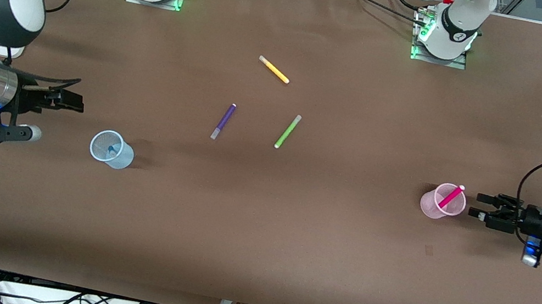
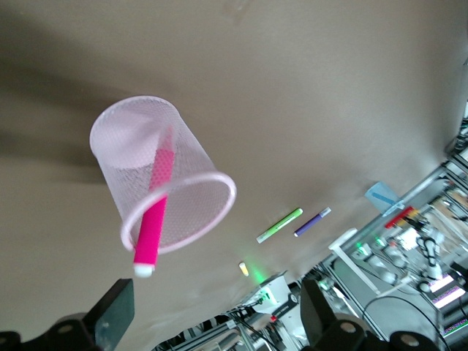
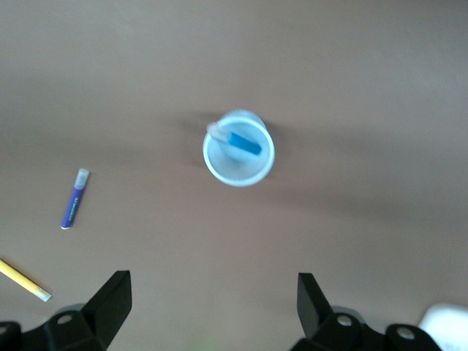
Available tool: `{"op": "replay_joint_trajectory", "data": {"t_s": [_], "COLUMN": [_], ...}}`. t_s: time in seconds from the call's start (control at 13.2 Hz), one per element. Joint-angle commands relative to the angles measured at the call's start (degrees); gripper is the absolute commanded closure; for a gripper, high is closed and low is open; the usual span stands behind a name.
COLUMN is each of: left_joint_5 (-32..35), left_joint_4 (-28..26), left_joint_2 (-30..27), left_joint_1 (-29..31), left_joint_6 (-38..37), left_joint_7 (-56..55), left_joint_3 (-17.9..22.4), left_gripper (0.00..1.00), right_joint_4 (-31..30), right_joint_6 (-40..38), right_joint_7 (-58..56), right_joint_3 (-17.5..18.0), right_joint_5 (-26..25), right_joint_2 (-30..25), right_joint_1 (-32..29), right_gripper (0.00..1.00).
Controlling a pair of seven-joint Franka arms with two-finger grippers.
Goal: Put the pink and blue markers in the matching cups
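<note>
While the pink marker leans in the pink cup and the blue marker sits in the blue cup, left gripper and right gripper hover beside them, fingers spread.

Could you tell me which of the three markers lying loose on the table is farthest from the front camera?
The yellow marker; the purple marker and green marker lie nearer.
</note>
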Motion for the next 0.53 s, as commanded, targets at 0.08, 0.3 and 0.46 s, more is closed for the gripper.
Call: {"op": "replay_joint_trajectory", "data": {"t_s": [0.08, 0.3, 0.46], "left_joint_5": [3.05, 10.57, 17.09], "left_joint_4": [9.85, 11.11, 10.93], "left_joint_2": [-1.80, -11.52, -17.16], "left_joint_1": [-3.93, -9.10, -13.58], "left_joint_6": [-8.59, -10.02, -9.93], "left_joint_7": [-8.61, -11.36, -11.36], "left_joint_3": [0.10, -0.08, -0.16], "left_gripper": [0.00, 0.00, 0.00], "right_joint_4": [0.08, -0.43, -3.68], "right_joint_6": [-5.28, -6.00, -5.13], "right_joint_7": [4.52, 3.91, 4.25], "right_joint_3": [-0.56, 0.84, 0.93], "right_joint_5": [-1.95, -3.88, -3.89], "right_joint_2": [-2.55, -5.78, -10.96], "right_joint_1": [0.12, -0.23, -2.15], "right_gripper": [0.00, 0.00, 0.00]}}
